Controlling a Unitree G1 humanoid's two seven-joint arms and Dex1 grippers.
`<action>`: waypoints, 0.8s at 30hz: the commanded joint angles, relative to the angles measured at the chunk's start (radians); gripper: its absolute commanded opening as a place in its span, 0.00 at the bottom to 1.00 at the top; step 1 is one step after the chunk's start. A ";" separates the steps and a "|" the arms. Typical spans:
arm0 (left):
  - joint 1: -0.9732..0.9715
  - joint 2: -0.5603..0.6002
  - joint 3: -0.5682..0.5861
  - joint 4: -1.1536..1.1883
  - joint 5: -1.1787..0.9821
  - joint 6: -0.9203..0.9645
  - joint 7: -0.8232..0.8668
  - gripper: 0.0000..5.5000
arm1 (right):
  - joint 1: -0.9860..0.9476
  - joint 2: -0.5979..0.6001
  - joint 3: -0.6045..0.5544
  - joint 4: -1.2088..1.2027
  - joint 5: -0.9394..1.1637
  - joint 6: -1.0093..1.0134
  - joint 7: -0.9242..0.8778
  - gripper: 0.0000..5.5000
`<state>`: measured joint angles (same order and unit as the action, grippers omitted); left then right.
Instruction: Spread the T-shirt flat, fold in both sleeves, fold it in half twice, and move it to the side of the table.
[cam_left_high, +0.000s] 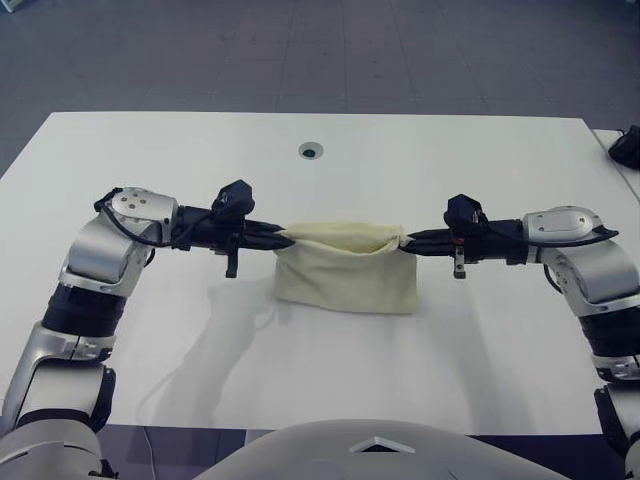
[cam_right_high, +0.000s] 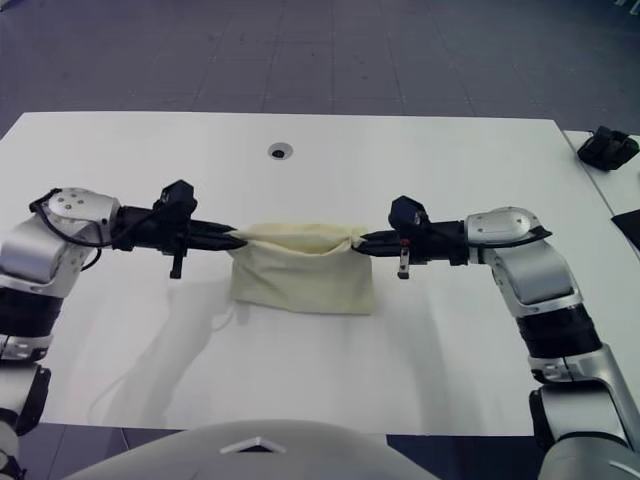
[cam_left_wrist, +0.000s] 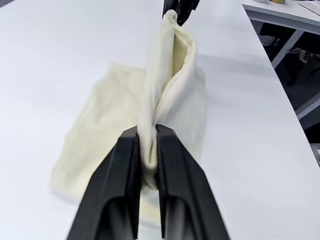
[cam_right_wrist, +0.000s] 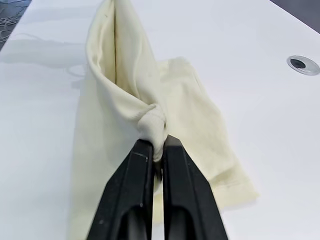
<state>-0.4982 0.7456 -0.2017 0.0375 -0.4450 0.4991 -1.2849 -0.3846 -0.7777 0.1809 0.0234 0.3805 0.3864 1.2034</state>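
While our two grippers face each other above the table (cam_left_high: 480, 150), we hold the shirt (cam_left_high: 346, 272) strung between them. Our left gripper (cam_left_high: 287, 238) has its jaws pressed onto one top corner of the folded cloth, and a bunched edge is squeezed between the black fingers (cam_left_wrist: 117, 175). Our right gripper (cam_left_high: 405, 240) pinches the opposite top corner the same way, with a small knot of fabric just ahead of its fingers (cam_right_wrist: 131, 190). Between the two sets of jaws the top edge runs nearly level and sags a little, its layers gaping open like a pouch. Below the jaws the shirt hangs as a pale yellow rectangle, and its lower part rests on the table. Beyond the jaws, farther out on the table, we see a round cable hole (cam_left_high: 311, 151). Well off past the right gripper's arm, a dark object (cam_right_high: 606, 147) sits on a neighbouring surface.
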 joint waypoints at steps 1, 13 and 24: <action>-0.051 -0.051 -0.021 0.092 0.060 -0.051 0.010 0.05 | -0.056 0.049 0.008 0.105 -0.045 -0.045 -0.006 0.01; -0.167 -0.195 -0.026 0.446 0.193 -0.201 0.064 0.05 | -0.172 0.188 0.018 0.441 -0.161 -0.185 -0.028 0.01; -0.284 -0.299 0.085 0.675 0.252 -0.301 0.275 0.31 | -0.206 0.263 -0.070 0.595 -0.244 -0.316 -0.268 0.23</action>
<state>-0.7312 0.4477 -0.1633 0.6844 -0.1908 0.2057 -1.0570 -0.5671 -0.5206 0.1493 0.6199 0.1418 0.0915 0.9787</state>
